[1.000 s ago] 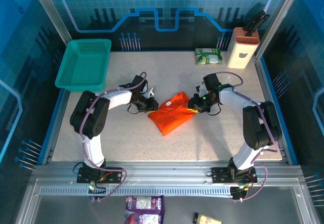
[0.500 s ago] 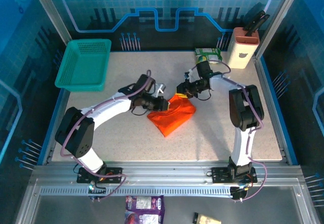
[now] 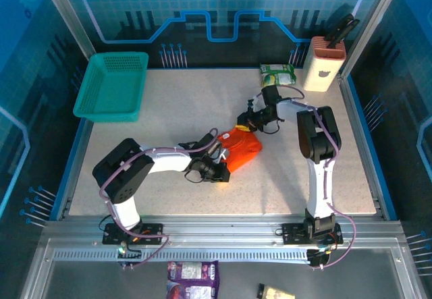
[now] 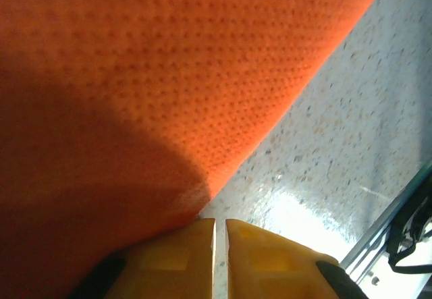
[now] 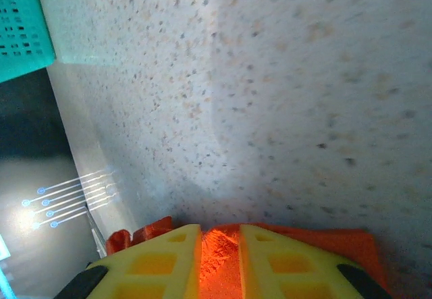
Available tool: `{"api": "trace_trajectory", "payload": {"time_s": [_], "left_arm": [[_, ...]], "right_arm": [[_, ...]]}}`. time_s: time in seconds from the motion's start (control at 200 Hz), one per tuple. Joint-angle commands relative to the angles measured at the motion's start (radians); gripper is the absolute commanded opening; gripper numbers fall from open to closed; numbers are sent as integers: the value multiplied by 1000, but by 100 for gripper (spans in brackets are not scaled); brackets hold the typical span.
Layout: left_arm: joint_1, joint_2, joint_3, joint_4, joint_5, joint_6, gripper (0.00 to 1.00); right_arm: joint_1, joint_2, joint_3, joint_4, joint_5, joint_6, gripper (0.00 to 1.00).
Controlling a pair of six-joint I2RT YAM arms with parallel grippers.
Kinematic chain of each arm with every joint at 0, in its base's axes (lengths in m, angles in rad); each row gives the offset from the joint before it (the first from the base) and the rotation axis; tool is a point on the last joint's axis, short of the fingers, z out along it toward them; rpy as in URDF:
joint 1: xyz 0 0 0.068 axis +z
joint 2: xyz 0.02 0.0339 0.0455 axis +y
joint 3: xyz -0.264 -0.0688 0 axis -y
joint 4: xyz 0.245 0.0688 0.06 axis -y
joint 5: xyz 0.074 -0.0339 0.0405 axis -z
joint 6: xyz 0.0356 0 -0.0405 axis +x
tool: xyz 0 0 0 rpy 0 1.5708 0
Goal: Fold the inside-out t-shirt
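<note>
Showing the inside-out t-shirt (image 3: 243, 147) bunched near the middle of the table (image 3: 169, 103).
Nearest, meeting the shirt's near-left edge with the left gripper (image 4: 220, 222) pressed almost together, hold on cloth unclear; farther, pinching an orange fold in the right gripper (image 5: 219, 231) at the far edge; far left, well apart, a teal basket (image 3: 111, 86).

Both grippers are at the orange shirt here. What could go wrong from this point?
1. The left gripper has its jaws almost together with just an edge of the inside-out t-shirt at its tips; that edge may slip free.
2. The right gripper pinches a bunch of cloth at the shirt's far edge, so pulling could drag the shirt instead of flattening it.
3. The shirt lies crumpled on the table, so any fold may come out crooked.
</note>
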Motion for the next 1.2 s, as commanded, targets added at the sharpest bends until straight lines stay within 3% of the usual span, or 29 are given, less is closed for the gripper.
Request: {"api": "trace_trajectory", "payload": {"time_s": [0.0, 0.255, 0.395, 0.52, 0.705, 0.861, 0.956, 1.061, 1.196], "left_arm": [[46, -27, -58, 49, 17, -32, 13], [162, -134, -49, -96, 23, 79, 14], [253, -201, -37, -148, 17, 123, 15], [273, -209, 34, -192, 12, 149, 15], [225, -101, 185, -158, 60, 130, 15], [184, 29, 301, -176, -5, 145, 12], [188, 106, 345, -231, -128, 191, 8], [206, 194, 380, -276, -165, 241, 7], [229, 254, 410, -299, -186, 302, 7]], "right_arm": [[-39, -17, -57, -49, 122, -10, 23], [-60, -209, -134, -118, 154, -39, 24], [-79, -308, -154, -216, 191, -113, 28], [-93, -344, -165, -315, 201, -206, 33], [-70, -339, -243, -302, -105, -283, 34], [-53, -308, -349, -211, -193, -284, 37], [-59, -249, -376, -187, -143, -272, 37], [-62, -255, -434, -137, -17, -203, 36], [-24, -340, -487, -100, -93, -171, 34]]}}
